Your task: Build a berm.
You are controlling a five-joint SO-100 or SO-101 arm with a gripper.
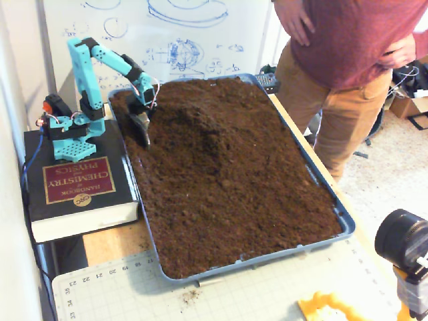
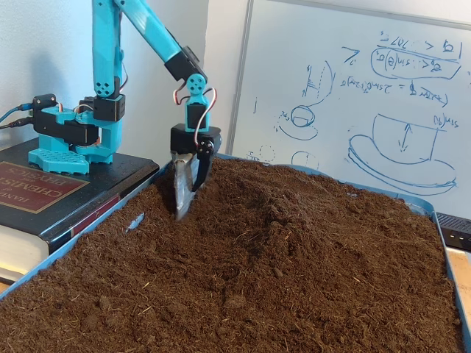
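Hidden: the gripper's point(image 2: 182, 209) tip is sunk in soil; the standing person point(image 1: 348, 60) is cut off above the chest in the high fixed view.
Gripper: a grey blade and a dark finger are seen pressed close together, pointing down; nothing is seen pinched between them.
Contact: loose soil is touched at the tray's point(image 1: 338, 214) far left.
Berm point(image 1: 200, 130): a raised ridge is seen right of the gripper, in the tray's far half.
Base: the arm point(image 2: 110, 51) is mounted on a thick book point(image 1: 77, 190), left of the tray.
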